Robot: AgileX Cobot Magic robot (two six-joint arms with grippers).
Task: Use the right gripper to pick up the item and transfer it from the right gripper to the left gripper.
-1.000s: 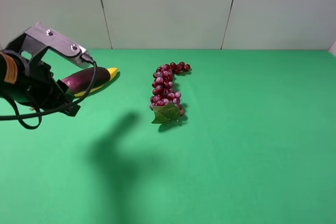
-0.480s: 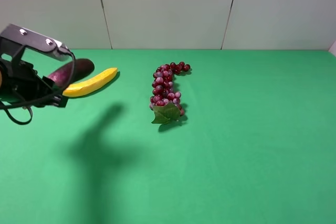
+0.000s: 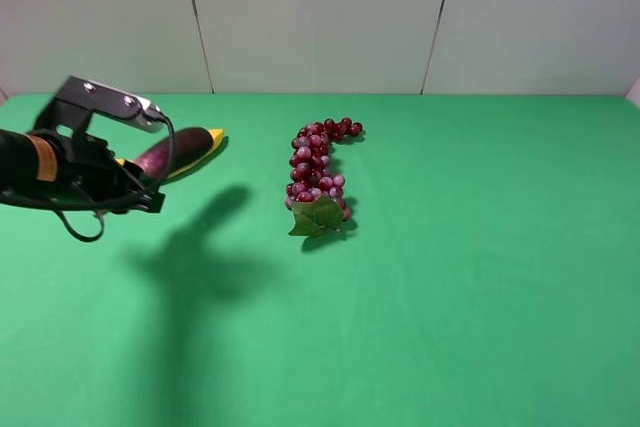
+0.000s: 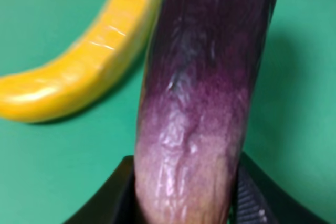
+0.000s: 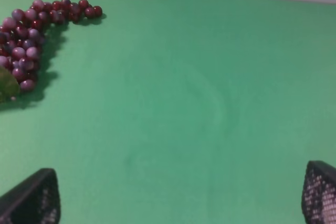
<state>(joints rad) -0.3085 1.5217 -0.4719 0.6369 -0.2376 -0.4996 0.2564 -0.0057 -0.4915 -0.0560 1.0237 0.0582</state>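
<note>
The dark purple eggplant [image 3: 180,150] is held by its paler end in my left gripper [image 3: 140,179] at the far left, above the green table. In the left wrist view the eggplant [image 4: 202,98] fills the middle, with the black fingers [image 4: 113,203] shut against both its sides. The right gripper [image 5: 176,198] shows only in the right wrist view. Its fingertips [image 5: 31,198] are wide apart and empty over bare green cloth. The right arm is out of the exterior high view.
A yellow banana [image 3: 209,137] lies on the table behind the eggplant and also shows in the left wrist view [image 4: 89,66]. A red grape bunch [image 3: 318,169] with a green leaf [image 3: 317,215] lies at mid-table, and shows in the right wrist view [image 5: 29,30].
The left gripper, still holding the eggplant, swung left and up, then came back right and lower. Banana and grapes have not moved.
</note>
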